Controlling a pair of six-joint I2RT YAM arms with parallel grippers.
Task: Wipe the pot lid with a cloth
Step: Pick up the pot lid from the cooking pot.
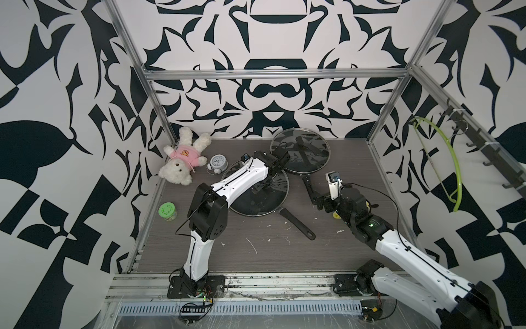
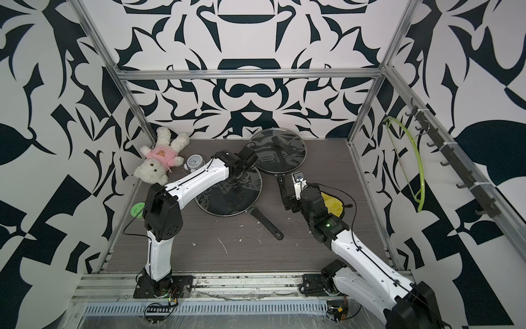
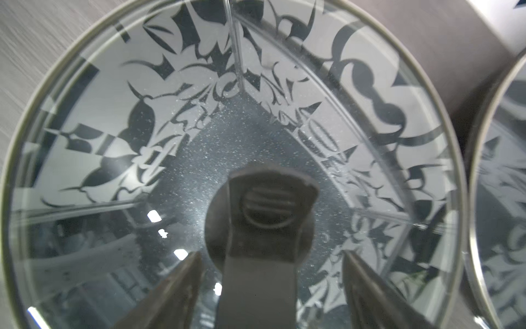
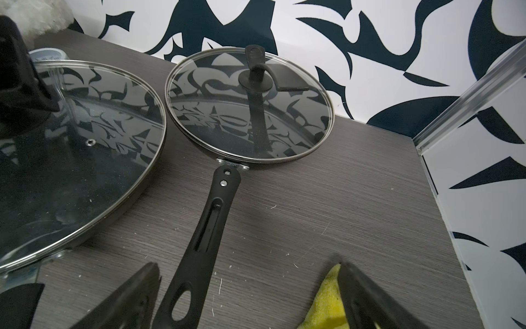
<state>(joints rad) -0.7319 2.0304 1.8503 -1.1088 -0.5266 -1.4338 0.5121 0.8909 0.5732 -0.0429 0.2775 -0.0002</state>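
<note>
Right gripper spread over handle, beside cloth.

- White teddy bear in a pink top, lying in the table's far left corner.
- Small alarm clock, just beside the bear.
- Green-lidded jar, near the table's left edge.
- Lime-green hanger, hung from a hook rail.
</note>
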